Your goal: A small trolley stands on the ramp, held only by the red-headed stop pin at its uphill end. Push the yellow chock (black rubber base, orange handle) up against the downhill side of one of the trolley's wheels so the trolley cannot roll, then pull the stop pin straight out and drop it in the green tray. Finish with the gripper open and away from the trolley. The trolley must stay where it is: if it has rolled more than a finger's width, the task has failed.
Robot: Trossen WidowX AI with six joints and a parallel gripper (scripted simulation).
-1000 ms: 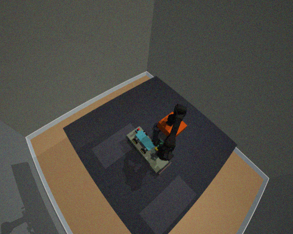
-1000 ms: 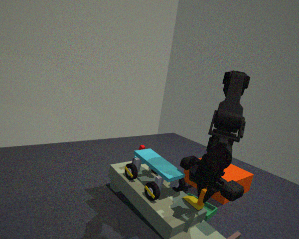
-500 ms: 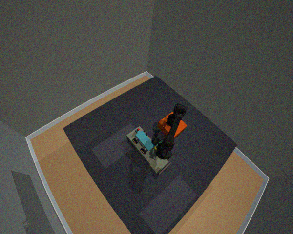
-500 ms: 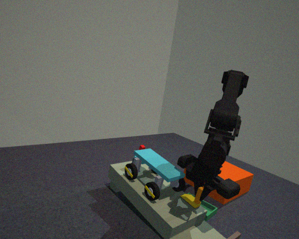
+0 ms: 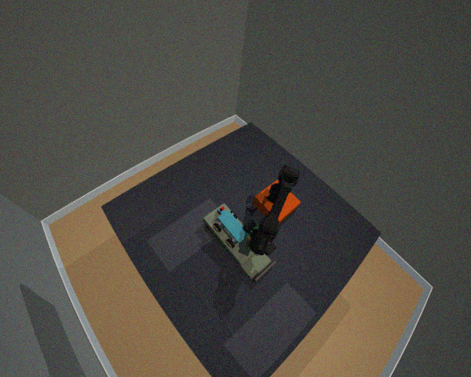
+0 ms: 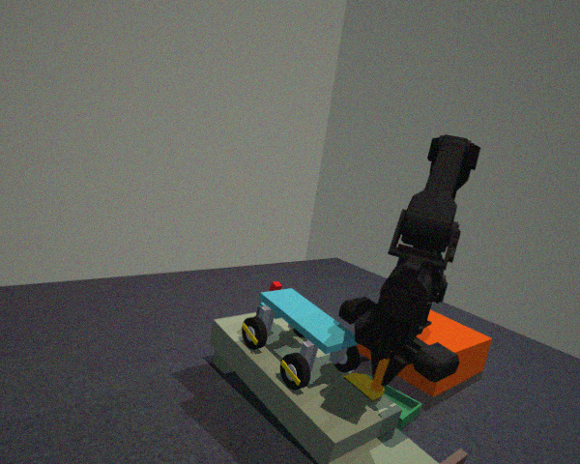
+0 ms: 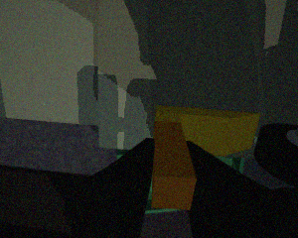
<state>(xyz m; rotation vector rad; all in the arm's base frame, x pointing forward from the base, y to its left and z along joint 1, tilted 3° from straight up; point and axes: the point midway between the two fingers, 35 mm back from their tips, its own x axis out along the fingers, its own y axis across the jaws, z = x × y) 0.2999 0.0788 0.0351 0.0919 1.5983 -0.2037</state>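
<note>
Gripper (image 5: pixel 249 239) (image 6: pixel 379 373) (image 7: pixel 167 148) nearly closed on orange handle (image 6: pixel 381 371) (image 7: pixel 174 159); yellow chock (image 6: pixel 364 385) (image 7: pixel 216 131) near ramp's (image 5: pixel 248 261) (image 6: pixel 310 404) tray-side edge.

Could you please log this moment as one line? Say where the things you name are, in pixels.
gripper (image 6: pixel 380 366) (image 7: pixel 167 148): shut on chock (image 6: pixel 365 385) (image 7: pixel 216 131) | trolley (image 5: pixel 232 225) (image 6: pixel 307 319): on ramp (image 5: pixel 250 265) (image 6: pixel 280 377) | stop pin (image 5: pixel 222 208) (image 6: pixel 275 285): at uphill end

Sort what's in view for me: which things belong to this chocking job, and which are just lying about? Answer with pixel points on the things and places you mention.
For the job:
- blue-topped trolley (image 5: pixel 232 225) (image 6: pixel 307 319)
- yellow chock (image 6: pixel 364 385) (image 7: pixel 219 133)
- red-headed stop pin (image 5: pixel 222 208) (image 6: pixel 275 286)
- ramp (image 5: pixel 248 265) (image 6: pixel 330 424)
- green tray (image 6: pixel 413 415)

Apparently not needed:
- orange block (image 5: pixel 291 203) (image 6: pixel 460 335)
</note>
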